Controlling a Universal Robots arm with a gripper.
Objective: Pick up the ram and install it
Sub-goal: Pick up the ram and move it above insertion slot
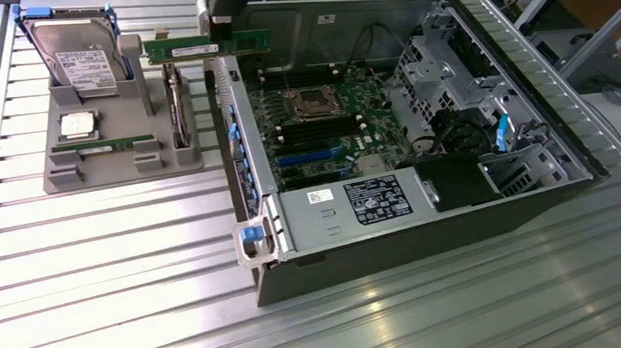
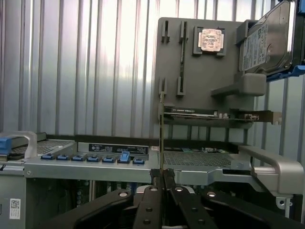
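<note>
Pickup looks done: the pincer [image 2: 162, 175] is clamped on the long thin green ram stick [image 1: 187, 48], aloft in the exterior view's upper centre beside the open black computer case [image 1: 399, 241], not yet installed.

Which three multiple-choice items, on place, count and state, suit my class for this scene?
1. Where is the held ram? A in a motherboard slot; B on the table; C in the air beside the open case.
2. How many rams lie on the gray holder? A none; B one; C three.
3. The gripper is: A shut on the ram; B open; C shut on nothing.
C: it hangs in the gripper, resting on nothing. B: one green stick lies there. A: it clamps the board's edge.
</note>
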